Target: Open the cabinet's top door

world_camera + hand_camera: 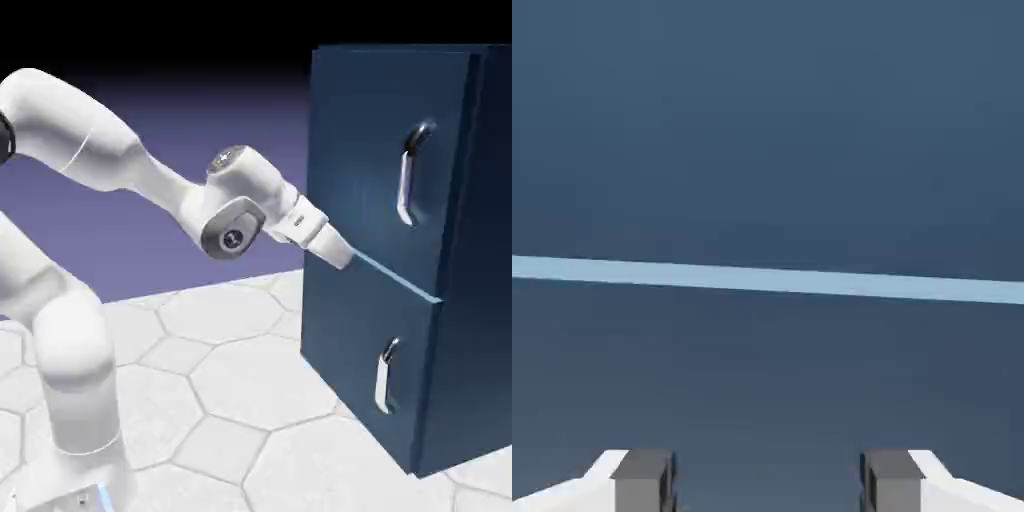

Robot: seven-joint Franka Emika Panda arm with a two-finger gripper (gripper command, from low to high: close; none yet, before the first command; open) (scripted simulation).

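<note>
While closed, cabinet (400,250) | top door (370,150) shut | contents hidden

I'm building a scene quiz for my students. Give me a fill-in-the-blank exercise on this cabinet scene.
1. The gripper has its jaws ____, with nothing between them.
2. Each door of the cabinet carries a curved handle of ____ colour.
3. The top door is ____, flush with the front.
4. In the hand view, a light blue ____ crosses the navy panels.

Missing words: open; silver; closed; stripe
</note>
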